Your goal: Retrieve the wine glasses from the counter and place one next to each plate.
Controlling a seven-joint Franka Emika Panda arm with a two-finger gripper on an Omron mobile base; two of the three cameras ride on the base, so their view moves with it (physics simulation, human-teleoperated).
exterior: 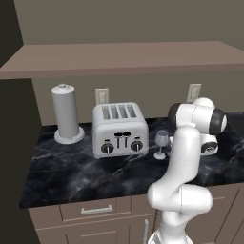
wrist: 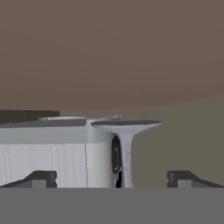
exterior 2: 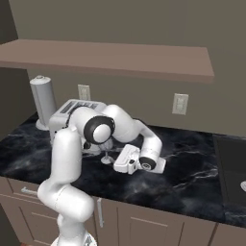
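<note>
The gripper [wrist: 111, 178], jaws spread wide and holding nothing, lay low over the counter [exterior: 71, 171] aimed at the one wine glass [exterior: 161, 141] standing just right of the one toaster [exterior: 119, 128], one paper-towel roll [exterior: 66, 114] farther left.

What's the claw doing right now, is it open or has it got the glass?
Claw: open, fingertips wide apart on either side of the wine glass stem, not closed on it, holding nothing.

wine glass [exterior: 161, 141] partly behind arm, its bowl cut off in hand view, toaster [wrist: 52, 151] cropped
</note>
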